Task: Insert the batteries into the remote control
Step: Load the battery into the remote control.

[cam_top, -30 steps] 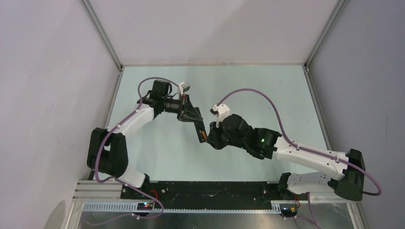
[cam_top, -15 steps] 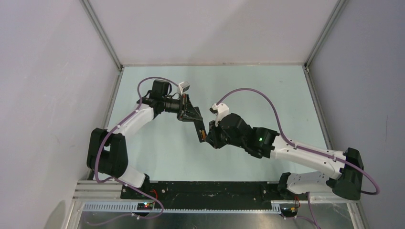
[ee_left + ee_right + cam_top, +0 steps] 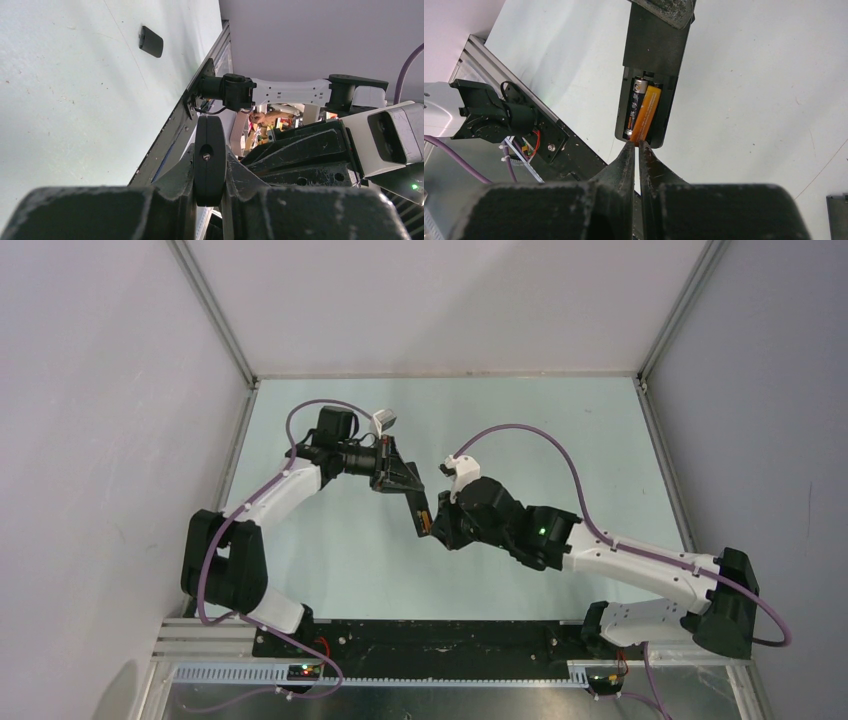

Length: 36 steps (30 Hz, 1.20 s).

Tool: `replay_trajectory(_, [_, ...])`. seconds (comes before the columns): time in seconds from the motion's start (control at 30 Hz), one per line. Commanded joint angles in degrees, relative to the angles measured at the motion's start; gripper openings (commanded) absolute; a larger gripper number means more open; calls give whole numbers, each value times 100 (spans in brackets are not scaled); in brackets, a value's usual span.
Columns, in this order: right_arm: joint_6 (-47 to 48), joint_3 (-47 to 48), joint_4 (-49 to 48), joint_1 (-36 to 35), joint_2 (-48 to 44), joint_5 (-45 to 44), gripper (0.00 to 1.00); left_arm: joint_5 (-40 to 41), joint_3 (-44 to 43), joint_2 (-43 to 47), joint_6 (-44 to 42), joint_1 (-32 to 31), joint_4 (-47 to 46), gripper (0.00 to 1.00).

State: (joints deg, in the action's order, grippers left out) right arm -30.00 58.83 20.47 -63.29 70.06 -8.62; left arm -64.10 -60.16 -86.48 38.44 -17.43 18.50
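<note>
Right gripper [image 3: 638, 146] first: my two fingers [image 3: 621, 165] are pressed almost together, only a thin slit between them, and their tips touch the near end of the orange battery [image 3: 647, 114]. They are not wrapped around it. That battery lies in the open bay of the remote [image 3: 655, 45], running from my tips toward 12 o'clock. I cannot tell whether it is fully seated. Just beside it, at its 9 o'clock, the dark battery [image 3: 635, 107] lies in the same bay, its pale tip at the far end. The remote is held off the table [image 3: 749, 100], its closed part stretching on toward 12 o'clock. At that far end my left gripper [image 3: 209, 170] is clamped on it, a finger on each flat face; the left wrist view shows the remote edge-on between them. A small black cover [image 3: 838, 214] lies on the table at 4 o'clock from my right fingertips, well apart from the remote.
</note>
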Motion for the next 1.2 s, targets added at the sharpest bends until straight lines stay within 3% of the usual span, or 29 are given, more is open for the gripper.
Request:
replay_trajectory(0.0, [-69,0,-337,64,134,-335,8,-391,-169,323,125,-42,13,0])
replay_trajectory(0.53, [-221,5,-435,169,254,-366,7,-410,-160,375,158,-41,4,0])
replay_trajectory(1.17, [-583,489,77,556,835,769,0,-433,-165,754,-350,-60,3,0])
